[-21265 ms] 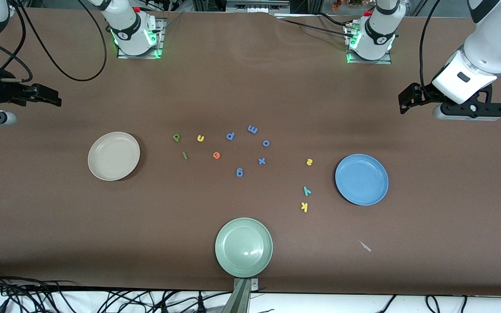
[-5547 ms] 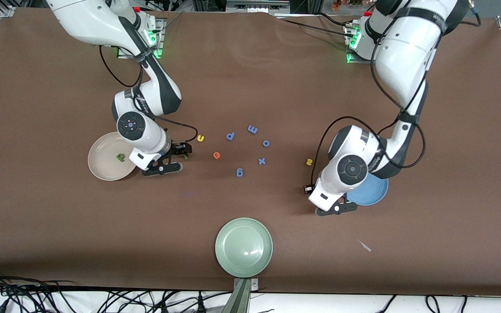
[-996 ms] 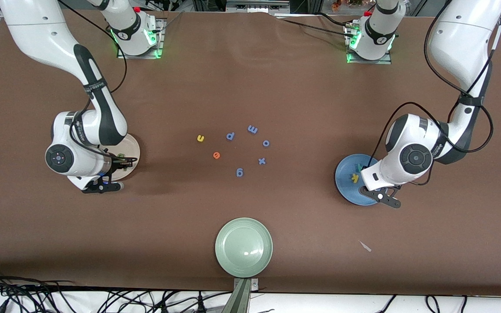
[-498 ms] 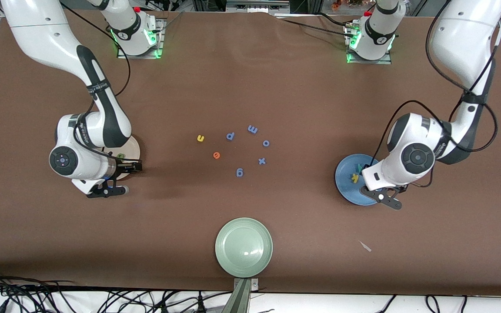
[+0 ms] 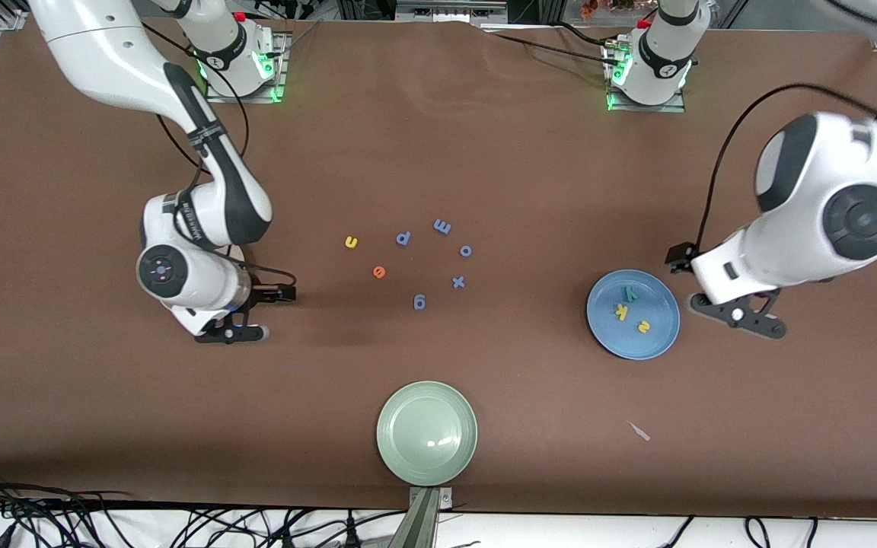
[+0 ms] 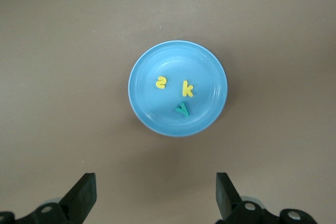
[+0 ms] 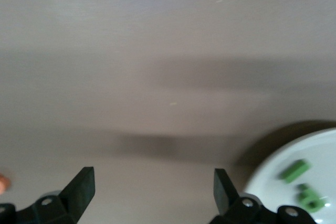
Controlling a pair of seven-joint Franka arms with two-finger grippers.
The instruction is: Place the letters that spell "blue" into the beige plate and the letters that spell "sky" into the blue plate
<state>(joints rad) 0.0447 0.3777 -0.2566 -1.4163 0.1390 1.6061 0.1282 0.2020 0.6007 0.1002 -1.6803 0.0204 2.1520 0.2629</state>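
Blue plate taken as reference; it sits toward the left arm's end of the table. Inside it lie the yellow s, the yellow k and the teal-green y, apart from one another.

Left gripper: fingers spread wide, nothing between them. It hangs over bare table just beside the blue plate, on the side toward the left arm's end. Its wrist view shows the whole plate with all three letters clear of the fingers.

Beige plate: well apart from the blue plate, toward the right arm's end, and hidden under the right arm in the front view. The right wrist view shows its rim with the green l and the green b in it.

Right gripper: fingers wide apart, empty, over bare table just beside the beige plate on its blue-plate side.

Yellow u and orange e lie on the table between the two plates, nearer the beige one, beside a group of blue letters.
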